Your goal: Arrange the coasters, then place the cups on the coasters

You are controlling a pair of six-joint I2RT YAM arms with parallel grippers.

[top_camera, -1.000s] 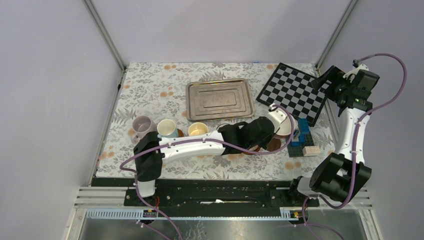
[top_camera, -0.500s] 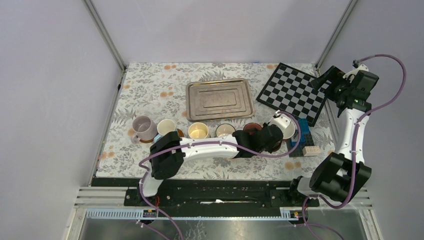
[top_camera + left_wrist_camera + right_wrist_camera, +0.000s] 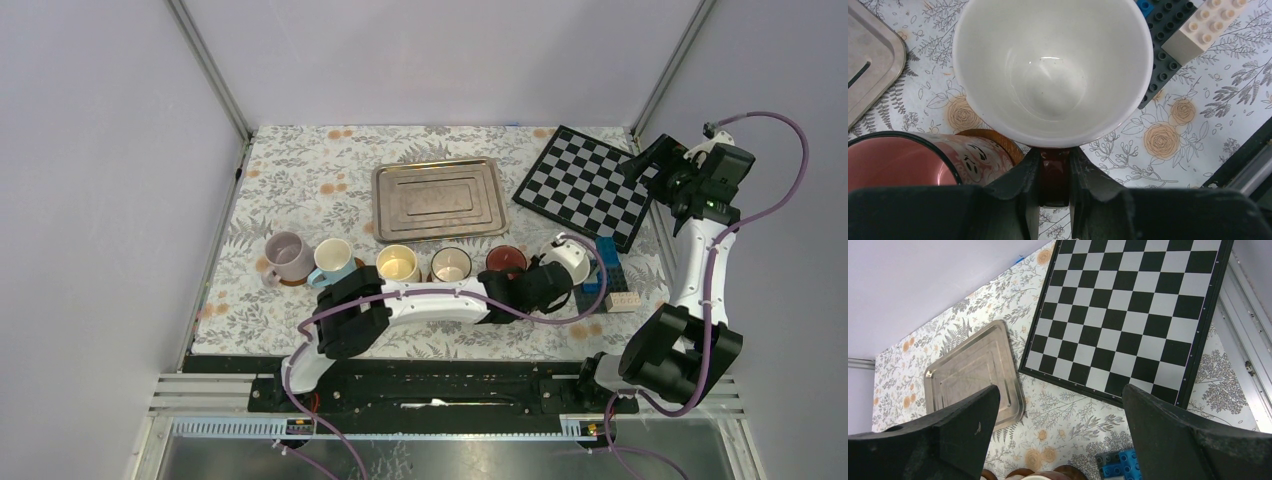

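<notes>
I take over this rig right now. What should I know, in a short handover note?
Left gripper: shut on the handle of the white-inside cup, at the row's right end.
Right gripper: open, raised near the chessboard, holding nothing.
Done: five other cups stand in a row; a coaster shows under the pink cup.
To do: release the last cup on a coaster; none shows beneath it.

Light was bright, even and diffuse from overhead in all 3 views; shadows were soft and short. 1 small glare streak sat inside the white-lined cup [image 3: 1053,65], with a mild sheen on the metal tray [image 3: 440,200]. Left gripper [image 3: 1054,162] and right gripper [image 3: 1059,390] were dark, close and out of focus. Chessboard [image 3: 1133,315] was sharp; top view looked slightly softer.
</notes>
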